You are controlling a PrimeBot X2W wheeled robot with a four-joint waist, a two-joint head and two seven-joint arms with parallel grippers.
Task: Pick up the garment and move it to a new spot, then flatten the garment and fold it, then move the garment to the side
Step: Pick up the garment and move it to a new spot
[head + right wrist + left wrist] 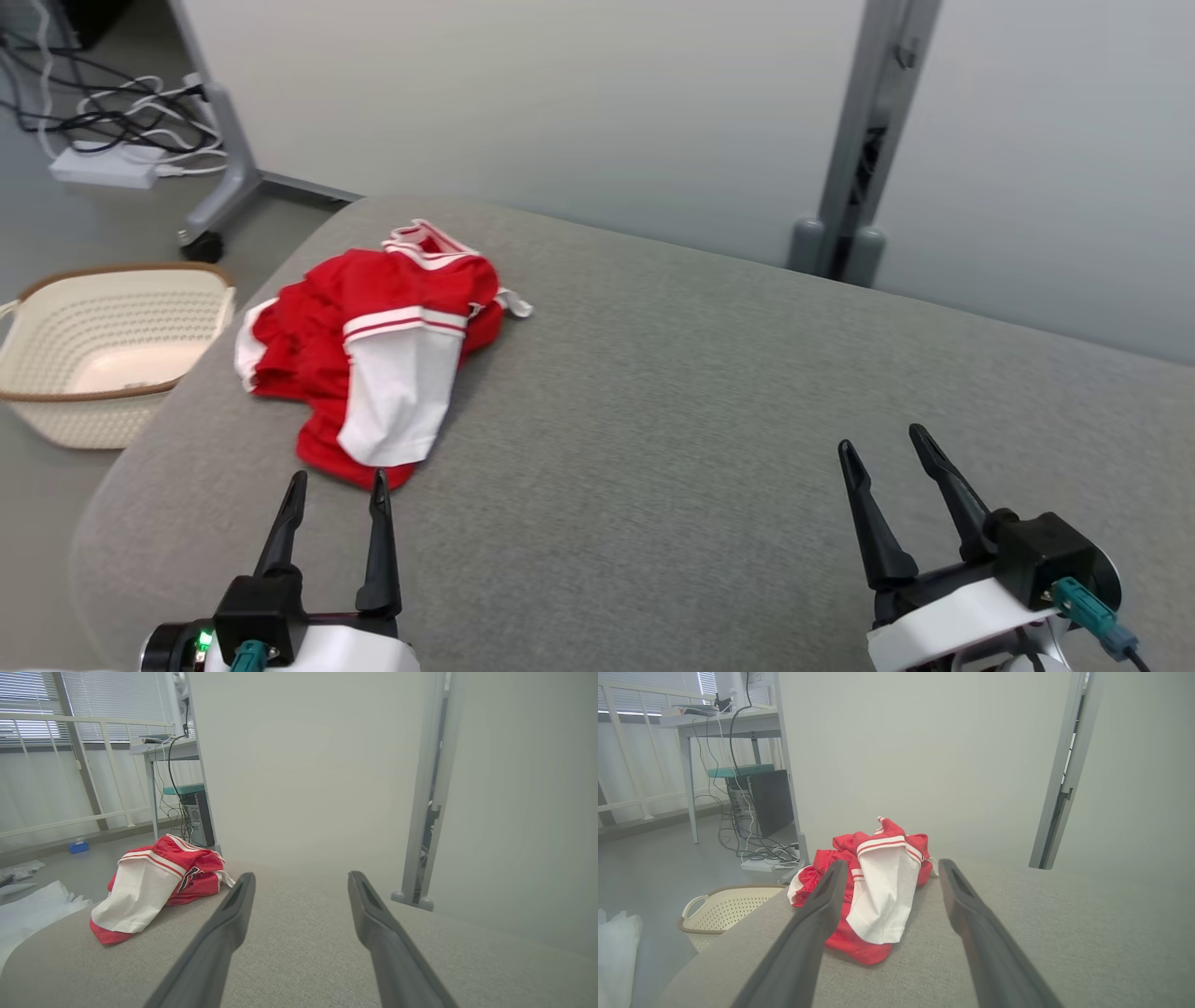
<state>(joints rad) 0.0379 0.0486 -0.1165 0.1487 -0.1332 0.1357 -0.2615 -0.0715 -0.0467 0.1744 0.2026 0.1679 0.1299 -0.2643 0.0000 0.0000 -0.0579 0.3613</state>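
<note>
**A:** What is the left gripper (338, 478) doing?

**B:** It stands wide open, with nothing between its two dark fingers. It points at the garment (373, 355). In the head view one fingertip sits right at the garment's near hem, and I cannot tell whether it touches the cloth.

**A:** And the right gripper (881, 439)?

**B:** That one is spread just as wide and holds nothing either. It hovers over bare fabric, well apart from the garment, with its fingers leaning a little to the left.

**A:** Where exactly does the garment lie?

**B:** It is crumpled on the left part of the grey cushion (700, 373), near the rounded left edge. It is red mesh with red-and-white striped trim. A white panel lies on top, draped toward the robot, and a white flap of cloth pokes out at the far right side.

**A:** What about the surface itself?

**B:** It is a broad cushion covered in grey woven fabric, curving down at its left corner.

**A:** And the room around it?

**B:** On the floor just left of the cushion stands a cream perforated basket (56, 411) with a brown rim. Beyond it a white power strip (103, 168) lies among tangled cables, beside the wheeled foot of a pale partition (560, 112). The partition runs behind the cushion, and a grey metal post (868, 140) stands at its right. The left wrist view shows a desk (724, 721) with a dark computer tower (770, 802) under it. The right wrist view shows window blinds (117, 700) and a white sheet (32, 910) on the floor.
</note>
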